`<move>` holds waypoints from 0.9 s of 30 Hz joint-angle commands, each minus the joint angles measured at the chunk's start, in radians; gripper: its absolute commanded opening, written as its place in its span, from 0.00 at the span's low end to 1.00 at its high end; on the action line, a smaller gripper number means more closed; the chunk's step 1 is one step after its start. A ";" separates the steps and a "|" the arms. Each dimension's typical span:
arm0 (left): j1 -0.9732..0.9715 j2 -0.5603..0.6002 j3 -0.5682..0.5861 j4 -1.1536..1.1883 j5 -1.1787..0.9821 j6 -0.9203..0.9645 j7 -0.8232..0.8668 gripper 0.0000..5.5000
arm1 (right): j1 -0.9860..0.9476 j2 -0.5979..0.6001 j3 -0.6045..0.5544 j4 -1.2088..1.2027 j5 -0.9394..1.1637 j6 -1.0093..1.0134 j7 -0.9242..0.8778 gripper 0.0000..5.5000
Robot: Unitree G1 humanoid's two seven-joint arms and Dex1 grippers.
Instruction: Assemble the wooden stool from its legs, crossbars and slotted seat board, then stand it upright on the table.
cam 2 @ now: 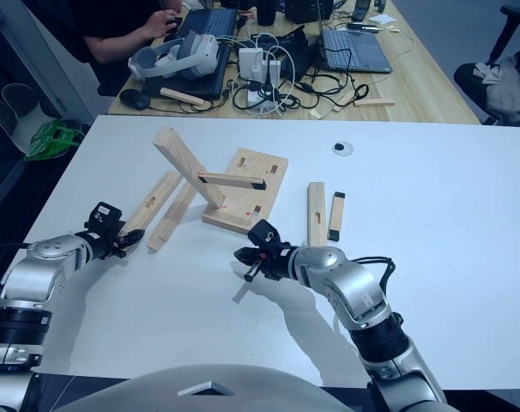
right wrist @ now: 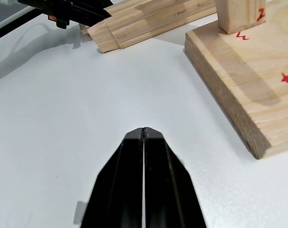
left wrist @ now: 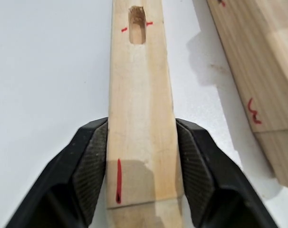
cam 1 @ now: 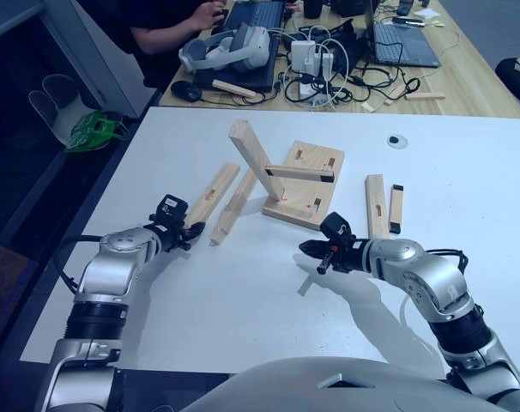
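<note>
The slotted seat board (cam 1: 296, 209) lies flat at the table's middle. One leg (cam 1: 252, 155) stands tilted in it, with a crossbar (cam 1: 299, 173) joined to its side. Two more legs lie side by side to the left. My left gripper (cam 1: 190, 232) is shut on the near end of the outer leg (left wrist: 140, 76), its pads (left wrist: 92, 164) pressing both sides. My right gripper (right wrist: 144, 130) hovers low in front of the board's near edge (right wrist: 229, 104), shut and holding nothing. Another leg (cam 1: 376, 204) and a short crossbar (cam 1: 396, 209) lie to the right.
A small black round object (cam 1: 399, 139) sits at the back right of the white table (cam 1: 243, 300). Behind it stands a wooden desk (cam 1: 466, 86) with laptops, cables, a headset and loose wooden pieces. The table's left edge runs close to my left arm.
</note>
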 commanded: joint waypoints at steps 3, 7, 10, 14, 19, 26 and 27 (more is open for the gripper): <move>0.013 -0.038 0.010 -0.018 -0.025 -0.020 -0.027 0.38 | -0.014 -0.002 -0.010 0.016 0.004 -0.009 0.004 0.00; 0.024 -0.049 0.023 -0.036 -0.040 -0.023 -0.039 0.38 | -0.011 0.001 -0.015 0.016 0.009 -0.008 0.003 0.00; 0.029 -0.050 0.027 -0.041 -0.046 -0.024 -0.048 0.38 | -0.010 0.003 -0.018 0.014 0.015 -0.005 0.003 0.00; 0.031 -0.053 0.035 -0.046 -0.049 -0.028 -0.050 0.38 | -0.010 0.009 -0.024 0.011 0.025 0.003 -0.001 0.00; 0.027 -0.064 0.050 -0.041 -0.061 -0.028 -0.048 0.38 | -0.010 0.015 -0.032 0.010 0.035 0.012 -0.004 0.00; 0.029 -0.070 0.060 -0.046 -0.076 -0.058 -0.068 0.38 | -0.011 0.017 -0.038 0.010 0.046 0.018 -0.008 0.00; 0.028 -0.068 0.058 -0.046 -0.077 -0.062 -0.071 0.38 | -0.011 0.017 -0.039 0.010 0.048 0.019 -0.008 0.00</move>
